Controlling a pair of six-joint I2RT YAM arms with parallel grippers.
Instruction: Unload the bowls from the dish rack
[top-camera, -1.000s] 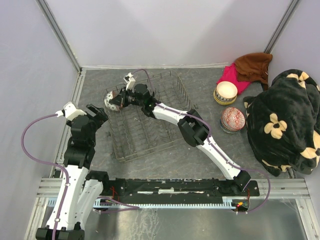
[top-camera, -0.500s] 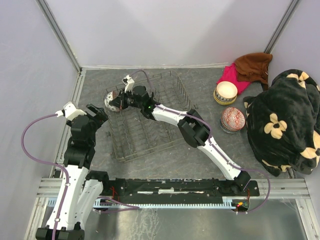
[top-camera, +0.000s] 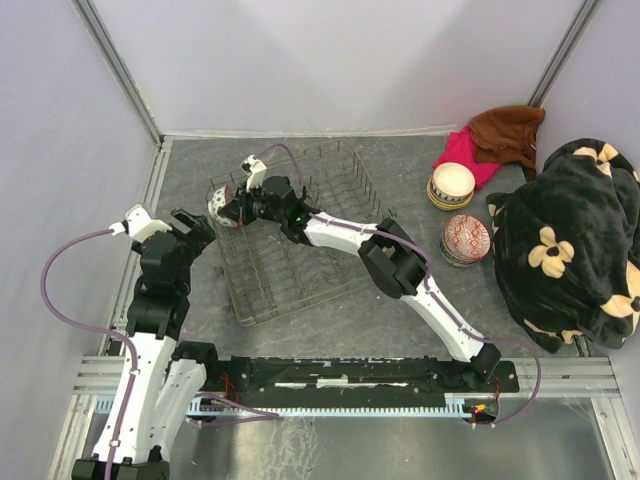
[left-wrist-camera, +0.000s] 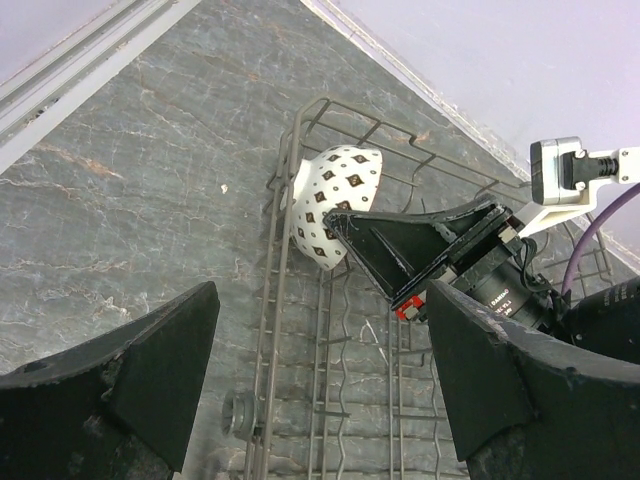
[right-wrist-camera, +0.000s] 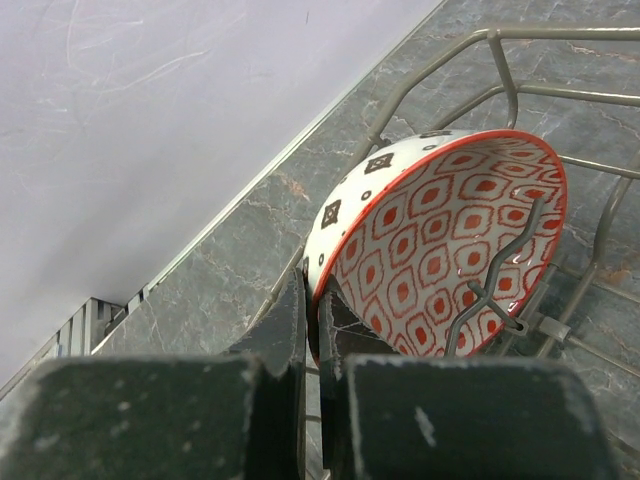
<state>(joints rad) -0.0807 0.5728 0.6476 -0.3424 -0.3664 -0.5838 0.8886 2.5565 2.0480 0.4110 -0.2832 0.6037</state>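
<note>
A bowl (top-camera: 219, 202), white outside with dark diamonds (left-wrist-camera: 335, 195) and red lattice inside (right-wrist-camera: 440, 240), stands on edge at the far left corner of the grey wire dish rack (top-camera: 300, 255). My right gripper (top-camera: 238, 206) is shut on this bowl's rim (right-wrist-camera: 318, 300), one finger inside and one outside. My left gripper (top-camera: 195, 228) hangs open over the rack's left side (left-wrist-camera: 320, 330), nothing between its fingers. Two stacks of bowls stand on the table to the right: a cream one (top-camera: 452, 184), and a red-patterned one (top-camera: 466, 239) right side up.
Pink and brown cloths (top-camera: 495, 140) lie at the far right, and a black flowered blanket (top-camera: 570, 240) fills the right edge. Rack tines (right-wrist-camera: 495, 275) and the raised wire side (left-wrist-camera: 285, 230) stand close around the held bowl. Walls enclose the table behind and at the left.
My right gripper has finished closing on the bowl's rim, and its wrist has shifted slightly. The left arm has not moved.
</note>
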